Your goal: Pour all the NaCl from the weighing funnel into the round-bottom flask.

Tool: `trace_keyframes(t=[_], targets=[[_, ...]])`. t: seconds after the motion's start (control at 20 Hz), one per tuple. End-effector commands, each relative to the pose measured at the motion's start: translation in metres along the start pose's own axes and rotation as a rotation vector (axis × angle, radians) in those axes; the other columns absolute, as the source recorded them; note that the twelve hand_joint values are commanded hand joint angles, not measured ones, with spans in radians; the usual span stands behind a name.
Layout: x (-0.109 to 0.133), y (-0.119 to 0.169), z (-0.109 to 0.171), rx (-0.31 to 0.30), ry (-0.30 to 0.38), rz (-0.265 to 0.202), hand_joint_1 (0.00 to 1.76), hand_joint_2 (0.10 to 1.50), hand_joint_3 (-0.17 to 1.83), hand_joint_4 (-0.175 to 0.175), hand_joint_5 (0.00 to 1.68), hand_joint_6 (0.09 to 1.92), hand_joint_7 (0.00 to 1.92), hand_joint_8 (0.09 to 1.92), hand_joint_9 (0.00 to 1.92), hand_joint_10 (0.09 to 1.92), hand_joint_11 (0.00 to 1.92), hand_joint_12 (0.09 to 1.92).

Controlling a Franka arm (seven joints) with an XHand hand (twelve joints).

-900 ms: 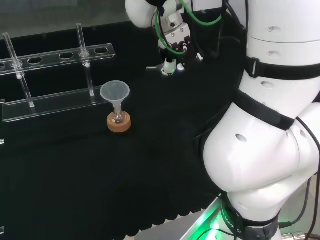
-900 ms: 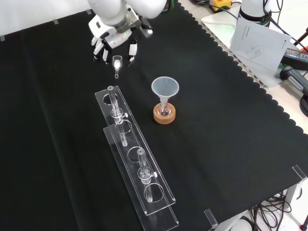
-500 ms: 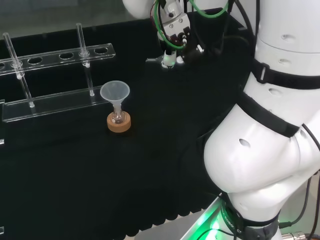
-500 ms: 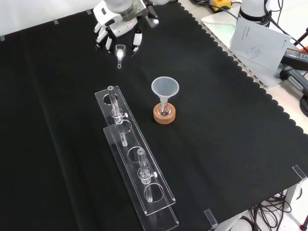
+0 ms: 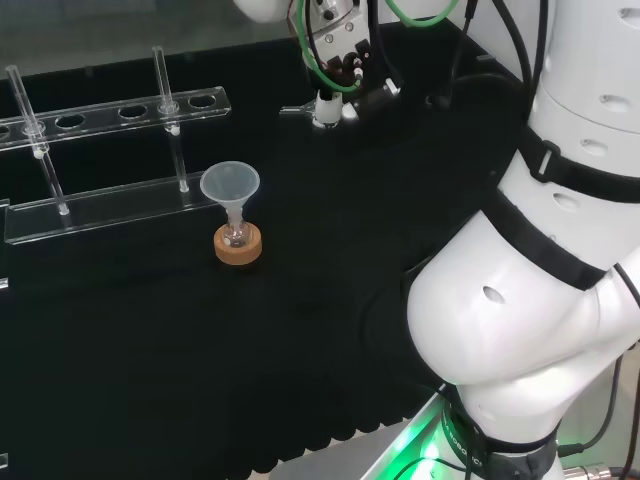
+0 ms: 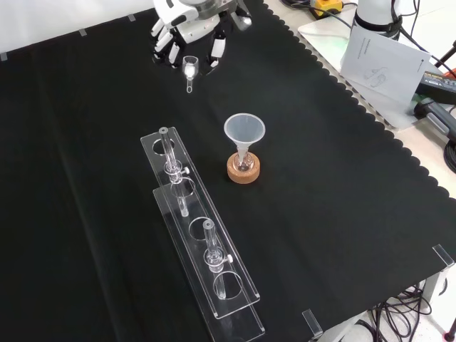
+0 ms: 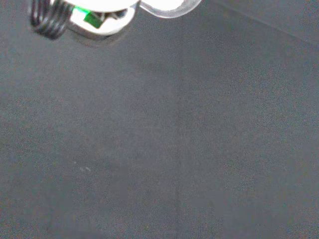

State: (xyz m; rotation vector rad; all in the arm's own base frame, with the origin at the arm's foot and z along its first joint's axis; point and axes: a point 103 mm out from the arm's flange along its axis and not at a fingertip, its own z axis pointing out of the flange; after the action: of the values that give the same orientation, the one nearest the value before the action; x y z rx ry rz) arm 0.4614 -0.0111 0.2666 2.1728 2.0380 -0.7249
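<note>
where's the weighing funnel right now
In the front view the weighing funnel is held in the hand near the top, above the cloth, beyond the flask's plastic funnel and the rack.

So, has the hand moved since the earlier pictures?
Yes. In the front view the hand with the small funnel has moved up and right, away from the rack.

Clear weighing funnel point(image 6: 189, 70) aloft; flask point(image 6: 244, 164) on cork.
</note>
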Motion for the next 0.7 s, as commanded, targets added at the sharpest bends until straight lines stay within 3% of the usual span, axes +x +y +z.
trace_keyframes(t=[0.05, 0.7], targets=[[0.015, -0.053, -0.012, 0.033, -0.068, 0.051, 1.11, 0.71, 0.56, 0.175, 1.26, 0.66, 0.47, 0.67, 0.77, 0.5, 0.56, 1.21], [0.052, -0.096, -0.024, 0.051, -0.141, 0.046, 1.11, 0.71, 0.56, 0.175, 1.25, 0.67, 0.47, 0.67, 0.77, 0.5, 0.56, 1.21]])
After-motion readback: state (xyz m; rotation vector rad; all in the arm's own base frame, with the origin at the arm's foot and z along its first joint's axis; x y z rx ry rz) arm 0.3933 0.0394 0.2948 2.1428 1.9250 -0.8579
